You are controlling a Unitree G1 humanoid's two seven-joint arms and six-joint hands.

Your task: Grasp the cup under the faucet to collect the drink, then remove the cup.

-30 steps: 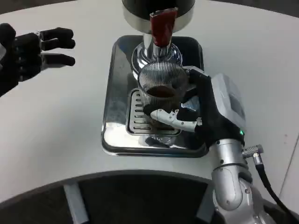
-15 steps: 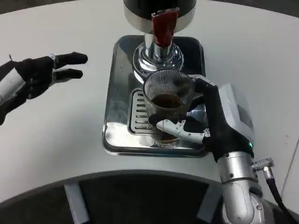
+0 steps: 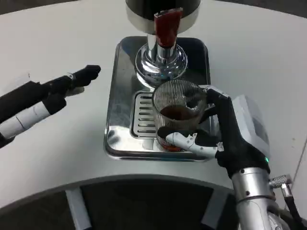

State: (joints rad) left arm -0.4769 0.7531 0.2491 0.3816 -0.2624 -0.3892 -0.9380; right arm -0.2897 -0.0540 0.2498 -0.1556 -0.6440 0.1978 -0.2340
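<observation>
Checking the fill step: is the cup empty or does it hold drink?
Holds drink: dark liquid shows low inside the ribbed cup, held upright by the right hand.

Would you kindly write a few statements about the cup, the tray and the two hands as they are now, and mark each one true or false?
1. The right hand grips the ribbed glass cup. True.
2. The cup is empty. False: dark drink lies in its bottom.
3. The left hand rests on the red faucet handle. False: it hangs over the white table, left of the steel tray, holding nothing.
4. The cup stands over the tray's slotted grate. True.
</observation>
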